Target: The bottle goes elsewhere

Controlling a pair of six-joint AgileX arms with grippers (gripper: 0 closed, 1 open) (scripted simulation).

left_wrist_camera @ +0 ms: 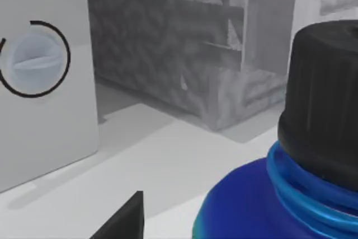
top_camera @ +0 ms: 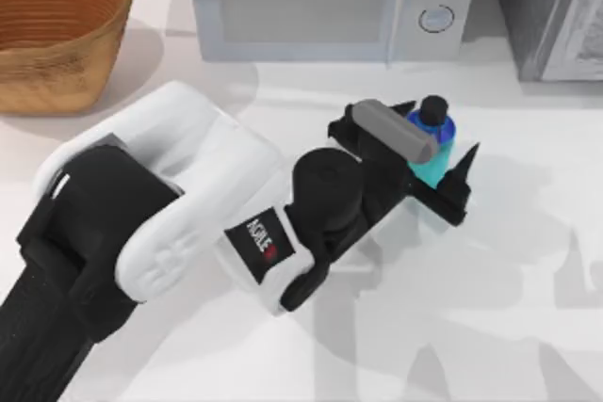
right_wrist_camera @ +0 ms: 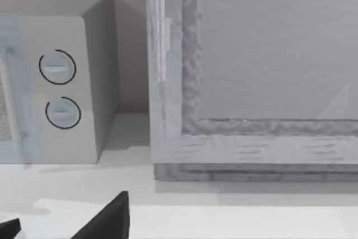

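Looming closest in the left wrist view, the bottle (left_wrist_camera: 291, 194) is standing upright on the white bench (top_camera: 283, 91), just in front of the microwave (top_camera: 320, 2) and right of the bench's middle, its black cap (top_camera: 432, 110) pointing up. Left hand (top_camera: 441, 159) is reaching across from the lower left and sitting around the bottle's turquoise body, one finger (top_camera: 464, 176) on each side, though I cannot tell if they are gripping. Woven basket (top_camera: 57, 30) is sitting well apart at the far left corner.

Bottle (top_camera: 435, 143) before microwave (top_camera: 325, 2) (basket (top_camera: 57, 30) far left)
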